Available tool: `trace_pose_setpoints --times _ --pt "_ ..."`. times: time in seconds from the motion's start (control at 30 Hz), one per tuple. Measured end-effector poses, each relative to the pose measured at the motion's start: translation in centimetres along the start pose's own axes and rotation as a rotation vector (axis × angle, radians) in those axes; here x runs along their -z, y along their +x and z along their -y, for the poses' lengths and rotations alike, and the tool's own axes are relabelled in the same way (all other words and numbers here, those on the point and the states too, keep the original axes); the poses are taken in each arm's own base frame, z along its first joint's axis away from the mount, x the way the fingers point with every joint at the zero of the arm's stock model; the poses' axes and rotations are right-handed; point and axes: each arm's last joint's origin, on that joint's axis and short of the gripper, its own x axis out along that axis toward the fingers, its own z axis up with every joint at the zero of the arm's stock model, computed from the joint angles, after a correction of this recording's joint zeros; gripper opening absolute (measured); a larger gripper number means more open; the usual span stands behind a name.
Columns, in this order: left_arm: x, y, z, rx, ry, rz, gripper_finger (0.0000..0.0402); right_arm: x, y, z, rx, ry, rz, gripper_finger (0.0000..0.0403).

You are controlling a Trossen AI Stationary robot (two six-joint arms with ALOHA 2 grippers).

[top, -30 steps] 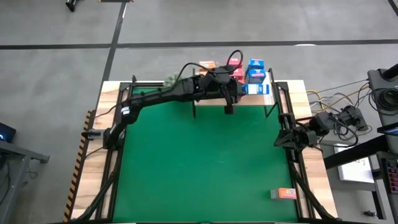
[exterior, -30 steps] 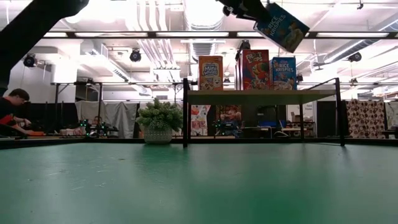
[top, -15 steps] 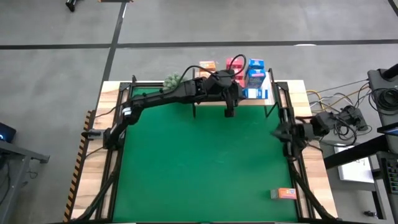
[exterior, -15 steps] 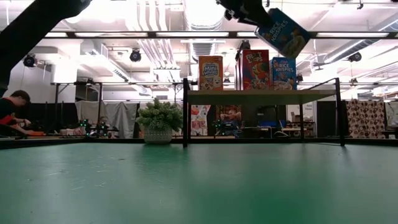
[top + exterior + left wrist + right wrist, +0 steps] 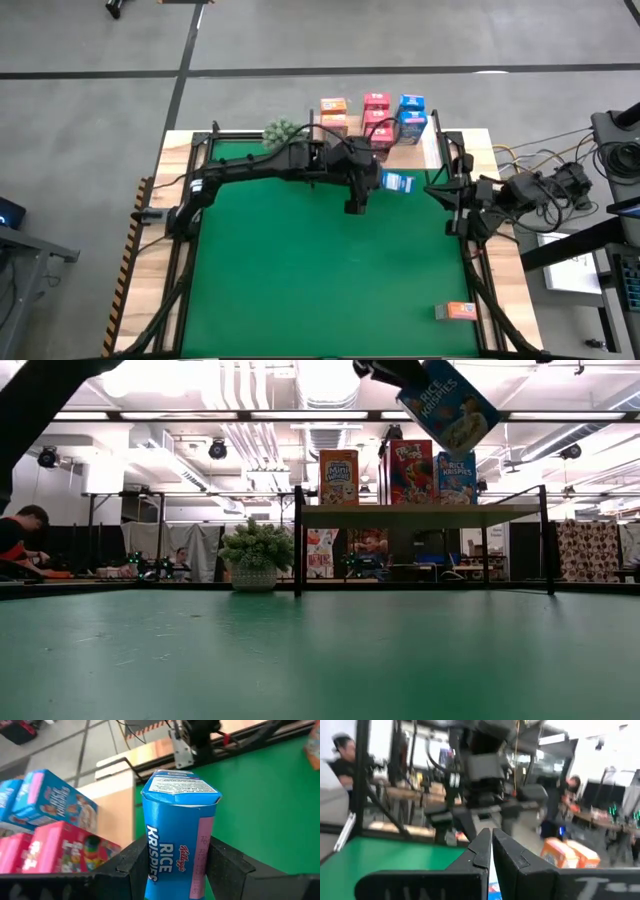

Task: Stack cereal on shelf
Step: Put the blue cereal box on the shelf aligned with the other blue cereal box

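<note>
My left gripper (image 5: 377, 181) is shut on a blue cereal box (image 5: 398, 182), marked Rice Krispies (image 5: 177, 830). It holds the box high above the green table, just in front of the wooden shelf (image 5: 418, 152). The box hangs tilted at the top of the low view (image 5: 447, 402). On the shelf (image 5: 420, 513) stand an orange box (image 5: 338, 477), a red box (image 5: 411, 472) and a blue box (image 5: 456, 478), upright on their bottom ends. More boxes show behind them from above (image 5: 376, 104). My right gripper (image 5: 438, 188) hovers shut at the table's right edge (image 5: 491, 845). My left gripper pinches the blue box between its two fingers (image 5: 131, 866), one on each side of the box's end nearest the wrist (image 5: 159, 870). The fingers come from the table's left, slanting down, and lie along the box. The box's flap end (image 5: 181, 787) sticks out beyond them, tilted, clear of table and shelf.
A small green plant (image 5: 283, 130) stands left of the shelf at the far edge. One orange box (image 5: 458, 311) lies flat on the green table top near the near right corner. Black frame rails (image 5: 192, 190) run along both table sides. People sit in the room beyond (image 5: 20, 535).
My left gripper has drawn back from the shelf toward the table's near edge and slightly left, carrying the blue box, which now hangs over the green table instead of the shelf. My right arm has risen and turned, so its shut gripper now points toward the table's left.
</note>
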Motion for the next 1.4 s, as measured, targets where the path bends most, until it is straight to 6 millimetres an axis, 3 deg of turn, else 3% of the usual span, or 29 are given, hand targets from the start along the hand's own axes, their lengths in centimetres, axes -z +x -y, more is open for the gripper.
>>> trace_pose_setpoints --times 0.27,0.67,0.87,1.13,1.4 --pt "0.3 -0.7 0.9 0.037 -0.038 -0.06 0.0151 -2.6 2.4 -0.5 -0.039 0.051 -0.295 0.0033" --pt "0.2 -0.7 1.1 0.067 -0.084 -0.048 0.0151 -3.3 5.5 -1.8 -0.017 -0.009 -0.456 0.0215" --pt "0.1 -0.7 1.3 0.068 -0.104 -0.045 0.0151 -3.2 7.1 -2.5 0.001 -0.068 -0.518 0.0282" --pt "0.0 -0.8 1.6 0.074 -0.103 -0.045 0.0151 -3.6 8.8 -2.4 0.043 -0.084 -0.575 0.0294" --pt "-0.2 -0.9 2.1 0.083 -0.103 -0.041 0.0151 -4.4 8.9 -2.0 0.049 -0.081 -0.599 0.0286"
